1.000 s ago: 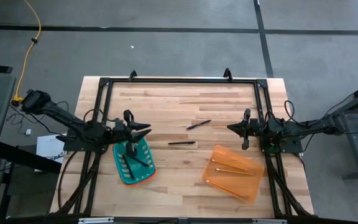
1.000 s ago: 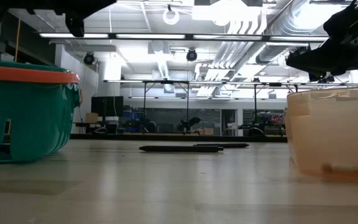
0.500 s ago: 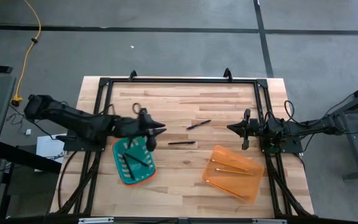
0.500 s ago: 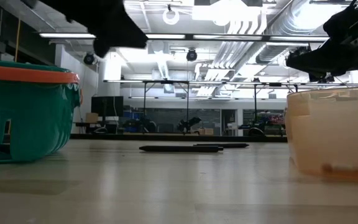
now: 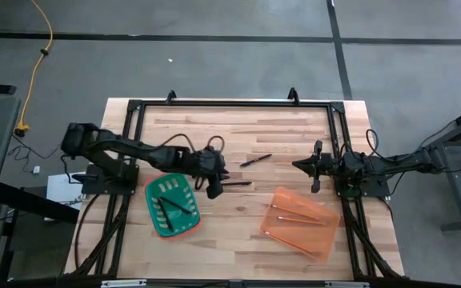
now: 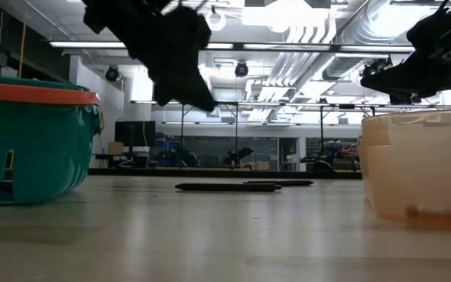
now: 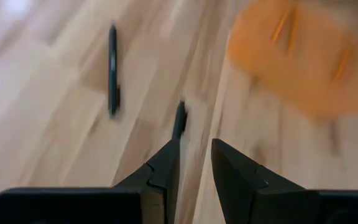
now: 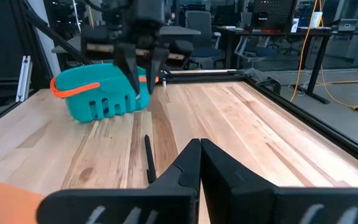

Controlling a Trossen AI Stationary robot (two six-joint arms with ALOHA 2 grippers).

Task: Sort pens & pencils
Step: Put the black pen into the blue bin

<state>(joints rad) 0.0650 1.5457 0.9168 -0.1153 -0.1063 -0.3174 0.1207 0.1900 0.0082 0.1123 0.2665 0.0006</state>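
Since the left tool [image 5: 214, 186] hovers spread beside the nearer pen [image 5: 234, 183], straddle its middle before pinching.

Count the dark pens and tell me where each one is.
4. Two pens lie loose on the table: one mid-table, one just ahead of the left pincer. Two more rest in the green basket. Others could hide beneath the arm.

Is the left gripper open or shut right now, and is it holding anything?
Open and empty: left gripper shows a clear gap between its fingers, above a pen lying on the table.
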